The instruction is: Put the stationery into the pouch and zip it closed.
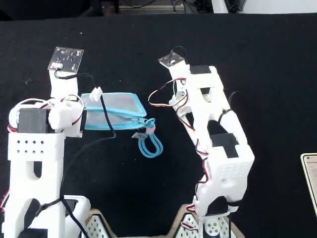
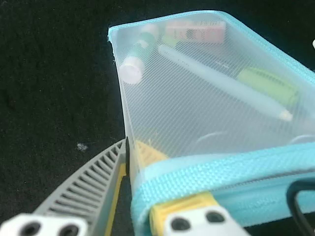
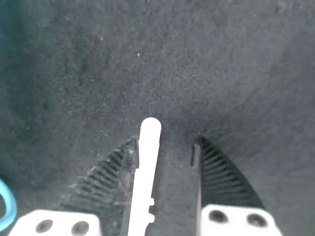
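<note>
Holding: left jaws were clenched on the zip-edge end of the pouch (image 2: 197,113).
Right side: right jaws stood parted around a white pen-like stick, grasping nothing.
Pouch: it lay between the arms with some of the stationery (image 2: 221,78) already inside.
Key relation: the zip pull (image 1: 145,124) and its blue loop (image 1: 150,145) sat at the far end from the left jaws. The zip edge ran arm to arm, with the left arm nearer.
Views: the left wrist view showed the contents, the high view the pull. I couldn't tell if the zip was shut.

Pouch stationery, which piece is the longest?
The pale blue pen, lying slantwise inside the pouch; the white-capped tube and green piece are short, stubby.
</note>
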Tool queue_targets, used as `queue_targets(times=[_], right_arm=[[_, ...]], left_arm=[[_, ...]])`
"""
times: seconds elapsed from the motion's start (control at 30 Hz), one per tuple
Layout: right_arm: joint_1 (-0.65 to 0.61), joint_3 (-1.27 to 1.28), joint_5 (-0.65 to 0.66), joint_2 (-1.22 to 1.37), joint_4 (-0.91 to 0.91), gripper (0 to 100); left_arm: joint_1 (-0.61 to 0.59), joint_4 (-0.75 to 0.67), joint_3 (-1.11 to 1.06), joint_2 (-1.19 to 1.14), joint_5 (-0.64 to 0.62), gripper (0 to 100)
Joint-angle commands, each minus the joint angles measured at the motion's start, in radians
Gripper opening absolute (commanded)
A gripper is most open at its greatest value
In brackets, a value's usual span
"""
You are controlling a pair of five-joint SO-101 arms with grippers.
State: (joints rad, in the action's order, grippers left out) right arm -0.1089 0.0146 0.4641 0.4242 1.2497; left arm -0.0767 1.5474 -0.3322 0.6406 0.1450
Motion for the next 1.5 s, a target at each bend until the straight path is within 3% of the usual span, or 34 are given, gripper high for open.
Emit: queue_targets(times=[0.0,0.27,0.4,0.63,0.73,1.17,1.27,1.47], right_arm=[[-0.006,-0.010,0.012,0.031,-0.020,16.8],[-0.025,-0.124,0.005,0.153,0.043,15.3],[-0.006,-0.137,0.005,0.151,0.063,0.5],[-0.002,-0.133,0.002,0.073,0.138,1.1],[-0.006,-0.093,-0.060,-0.016,0.164,1.1],[-0.012,0.180,-0.071,-0.203,-0.077,1.1],[0.003,0.176,-0.072,-0.191,-0.074,2.4],[0.008,0.124,-0.071,-0.076,-0.052,19.0]], left_arm=[[0.007,-0.011,-0.016,-0.015,-0.008,3],[0.004,-0.009,-0.016,-0.015,-0.008,3],[0.004,-0.009,-0.016,-0.015,-0.008,3],[0.004,-0.009,-0.016,-0.015,-0.008,3],[0.004,-0.009,-0.016,-0.015,-0.008,3],[0.004,-0.009,-0.016,-0.015,-0.008,3],[0.004,-0.009,-0.016,-0.015,-0.008,3],[0.004,-0.009,-0.016,-0.015,-0.008,3]])
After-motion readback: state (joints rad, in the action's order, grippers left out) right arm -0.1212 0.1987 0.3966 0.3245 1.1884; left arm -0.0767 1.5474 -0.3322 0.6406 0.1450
